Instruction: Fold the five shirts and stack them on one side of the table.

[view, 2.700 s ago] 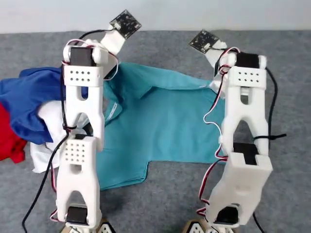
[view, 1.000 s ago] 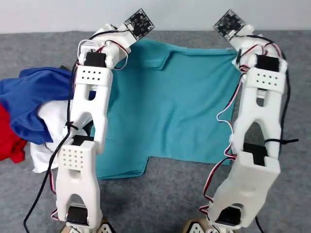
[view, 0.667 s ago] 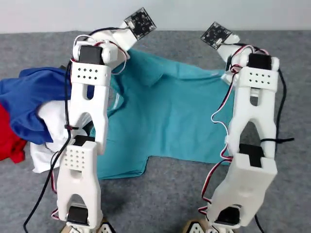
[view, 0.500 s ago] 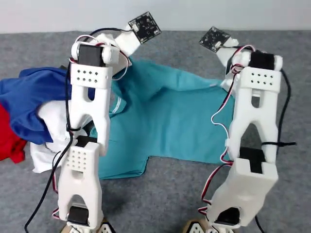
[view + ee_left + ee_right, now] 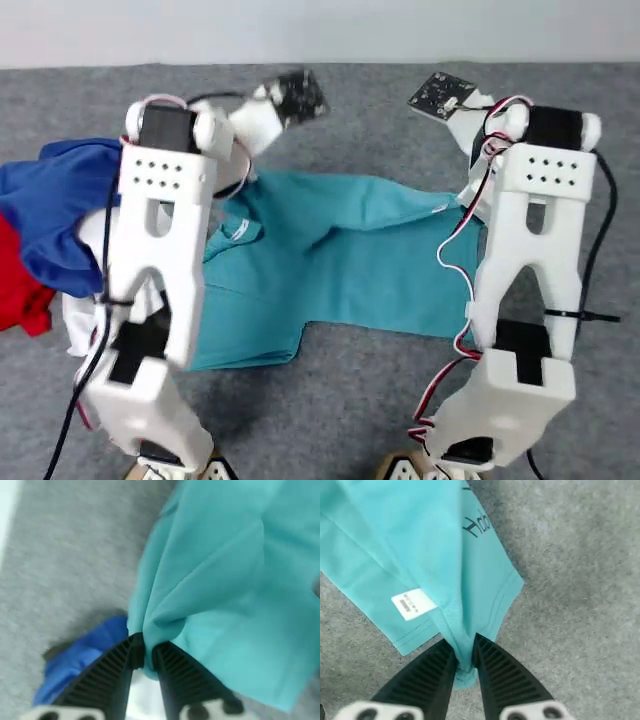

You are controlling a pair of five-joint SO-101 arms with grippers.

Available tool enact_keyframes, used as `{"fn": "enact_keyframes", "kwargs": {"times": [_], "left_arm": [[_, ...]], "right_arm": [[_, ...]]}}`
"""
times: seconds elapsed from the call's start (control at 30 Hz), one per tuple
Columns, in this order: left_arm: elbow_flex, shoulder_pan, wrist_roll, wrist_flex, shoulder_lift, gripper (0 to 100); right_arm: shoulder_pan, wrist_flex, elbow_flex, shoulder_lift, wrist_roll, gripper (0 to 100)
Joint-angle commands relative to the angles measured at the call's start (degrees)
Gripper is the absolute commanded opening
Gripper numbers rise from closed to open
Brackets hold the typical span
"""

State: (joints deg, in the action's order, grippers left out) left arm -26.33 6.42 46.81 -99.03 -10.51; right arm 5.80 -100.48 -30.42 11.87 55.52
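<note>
The teal shirt (image 5: 340, 260) lies on the grey table between my two arms, its far edge lifted and drawn in toward the middle. My left gripper (image 5: 144, 652) is shut on a bunched fold of the teal shirt (image 5: 225, 580) at its left side. At the shirt's right side, my right gripper (image 5: 464, 655) is shut on a hem corner of the teal shirt (image 5: 420, 540), next to a white label (image 5: 412, 604). A sleeve sticks out at the shirt's near left. From above, the left arm (image 5: 160, 220) and right arm (image 5: 540, 220) hide both grips.
At the table's left edge a pile holds a blue shirt (image 5: 50, 210), a red shirt (image 5: 15, 280) and a white shirt (image 5: 85, 320). The blue shirt (image 5: 80, 655) lies to the left of the left gripper. Bare grey table (image 5: 380, 110) stretches beyond the teal shirt and to its right.
A second ago the teal shirt was stretched flat toward the far edge. Both grippers have since pulled its far edge back toward the arm bases, so it covers less table.
</note>
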Motion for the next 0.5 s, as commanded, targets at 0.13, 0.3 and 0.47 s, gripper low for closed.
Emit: {"fn": "enact_keyframes", "kwargs": {"times": [0.13, 0.3, 0.47], "left_arm": [[13.67, -0.09, 1.49, -1.67, 13.89, 1], [22.37, -0.26, 1.49, -1.67, 19.87, 1], [33.45, -0.09, 1.85, -1.67, 26.02, 1]], "right_arm": [[-0.4, -2.42, 5.1, -8.4, 0.44, 1.1], [-0.31, -2.42, 14.68, -15.78, 0.62, 1.1], [-0.13, -2.24, 22.68, -22.2, 2.99, 1.1]]}}
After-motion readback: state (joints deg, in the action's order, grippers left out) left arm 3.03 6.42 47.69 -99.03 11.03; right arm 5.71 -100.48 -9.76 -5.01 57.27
